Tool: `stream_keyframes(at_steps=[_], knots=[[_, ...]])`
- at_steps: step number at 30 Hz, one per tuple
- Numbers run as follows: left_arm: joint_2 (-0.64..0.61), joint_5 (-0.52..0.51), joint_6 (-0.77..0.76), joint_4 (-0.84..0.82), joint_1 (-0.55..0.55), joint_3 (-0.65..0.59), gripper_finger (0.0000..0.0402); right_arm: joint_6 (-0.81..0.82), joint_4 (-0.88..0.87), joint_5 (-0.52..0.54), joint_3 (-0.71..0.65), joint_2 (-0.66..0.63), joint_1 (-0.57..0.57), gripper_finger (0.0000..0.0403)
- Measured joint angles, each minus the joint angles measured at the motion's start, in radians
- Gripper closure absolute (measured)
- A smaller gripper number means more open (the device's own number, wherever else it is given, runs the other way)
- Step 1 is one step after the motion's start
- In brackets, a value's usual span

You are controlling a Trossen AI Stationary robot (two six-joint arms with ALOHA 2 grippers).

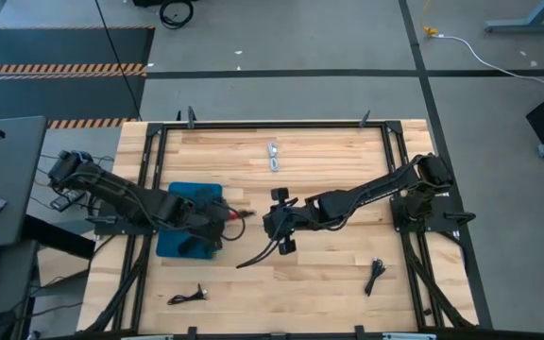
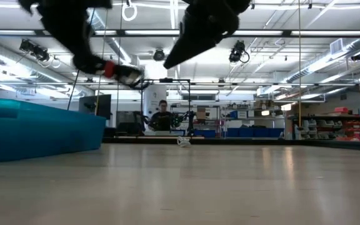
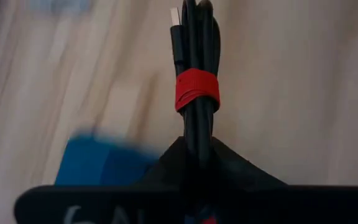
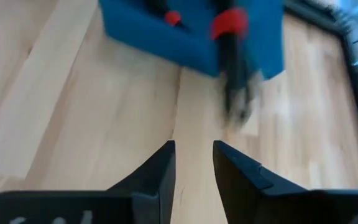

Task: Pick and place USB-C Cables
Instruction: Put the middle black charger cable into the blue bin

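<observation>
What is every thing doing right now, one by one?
Left gripper: shut on black cable with red band, held in the air beside the blue bin.
Right gripper: open, empty, above bare wood.
Blue bin: on the table.
White cable: lying bundled at the far side.
Two black cables: lying near the front edge.

High view looks straight down from well above, taking in the whole wooden tabletop (image 1: 281,189), both arms and the floor around; low view sits at tabletop height, looking level across the surface into the room, with the blue bin (image 2: 36,128) at its left edge and the arms entering from above. Left wrist view is very close, looking along a black cable bundle with red strap (image 3: 196,87) toward the wood and a bit of the bin. Right wrist view looks past its own fingers (image 4: 160,168) at the tabletop, sharing the bin and that red-strapped bundle with the left wrist and high views.
</observation>
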Motion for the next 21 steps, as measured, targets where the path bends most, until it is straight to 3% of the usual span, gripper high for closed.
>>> stream_keyframes(at_steps=[4, 8, 13, 16, 21], knots=[[-0.002, 0.003, -0.138, -0.182, 0.003, 0.0, 0.0357, 0.042, -0.089, 0.0, 0.0, 0.0, 0.001, 0.0287], [-0.047, 0.001, -0.263, -0.228, -0.001, 0.0, 0.0357, 0.084, -0.143, 0.002, 0.0, 0.0, 0.0, 0.0287], [-0.067, -0.015, -0.556, -0.421, -0.026, 0.0, 0.0357, 0.142, -0.208, 0.001, 0.0, 0.0, 0.0, 0.0287], [-0.067, 0.028, -0.677, -0.494, -0.067, 0.0, 0.0357, 0.188, -0.268, 0.003, 0.0, 0.0, 0.0, 0.0286], [-0.067, 0.161, -0.811, -0.448, -0.106, -0.034, 0.0357, 0.234, -0.353, 0.004, 0.0, 0.0, -0.004, 0.0288]])
